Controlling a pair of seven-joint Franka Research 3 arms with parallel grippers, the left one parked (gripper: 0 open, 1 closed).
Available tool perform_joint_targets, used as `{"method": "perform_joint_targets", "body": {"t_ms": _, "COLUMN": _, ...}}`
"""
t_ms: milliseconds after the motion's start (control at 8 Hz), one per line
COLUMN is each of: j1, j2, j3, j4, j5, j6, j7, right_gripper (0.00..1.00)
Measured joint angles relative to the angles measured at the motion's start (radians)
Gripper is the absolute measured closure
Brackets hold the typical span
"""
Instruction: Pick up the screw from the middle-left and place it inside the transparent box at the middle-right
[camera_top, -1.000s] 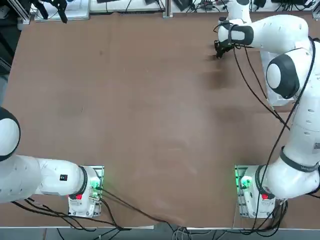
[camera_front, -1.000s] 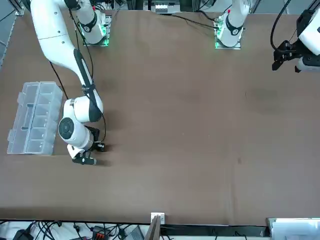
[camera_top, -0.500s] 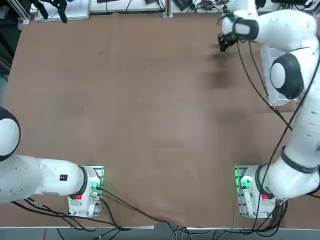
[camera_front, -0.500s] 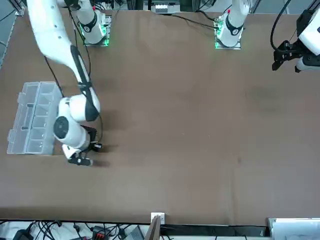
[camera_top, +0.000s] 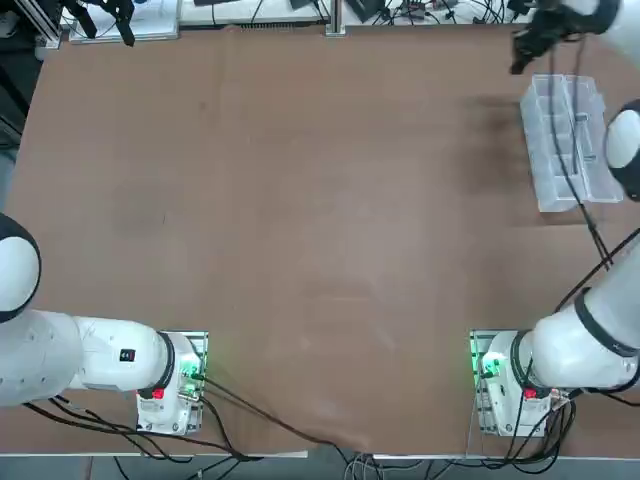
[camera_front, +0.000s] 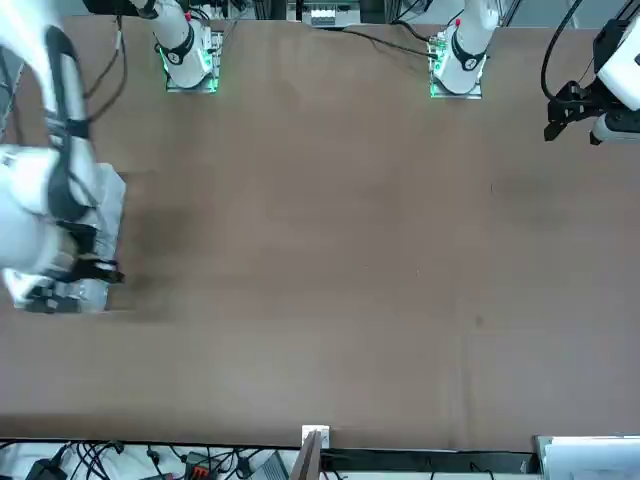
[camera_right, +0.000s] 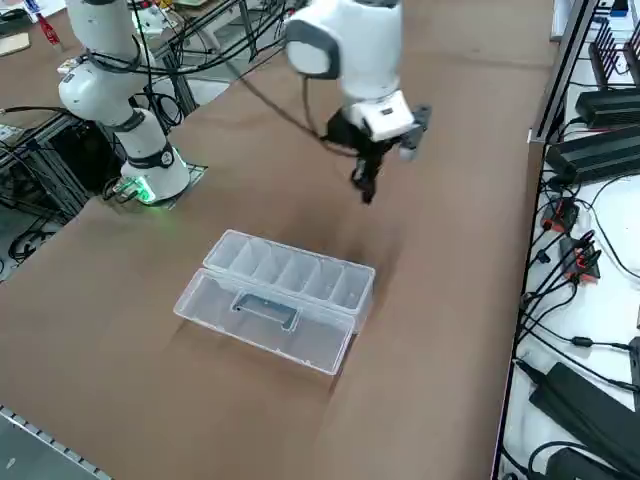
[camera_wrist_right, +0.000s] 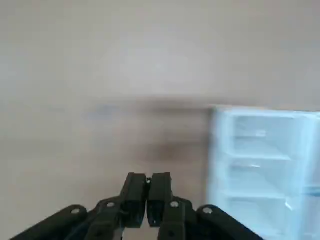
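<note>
We see the right gripper (camera_right: 364, 190) raised above the brown tabletop (camera_top: 300, 200), near the far end of the transparent box (camera_right: 275, 297) and not touching it. In the wrist view its fingers (camera_wrist_right: 134, 192) are pressed together with almost no gap between them. Whether the screw is pinched there we cannot tell; no dark sliver shows at the tips or anywhere on the tabletop, so we cannot place it.

The transparent box lies flat at the robot's right side of the tabletop, not far from the side edge. It is a long clear plastic tray with a row of compartments, and its clear lid part is folded open alongside. From overhead the gripper (camera_top: 522, 48) sits just beyond the box's far corner (camera_top: 568, 140).

We read no writing or labels on the box or the gripper.
</note>
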Motion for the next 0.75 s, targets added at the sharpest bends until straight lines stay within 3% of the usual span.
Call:
{"method": "perform_joint_targets", "body": {"t_ms": 375, "j1": -0.142, "j2": 0.027, "j3": 0.001, "j4": -0.027, "j5": -0.009, "j6": 0.007, "j7": -0.248, "right_gripper": 0.94}}
{"method": "perform_joint_targets", "body": {"t_ms": 750, "j1": -0.181, "j2": 0.044, "j3": 0.002, "j4": -0.066, "j5": -0.06, "j6": 0.062, "j7": -0.287, "right_gripper": 0.94}}
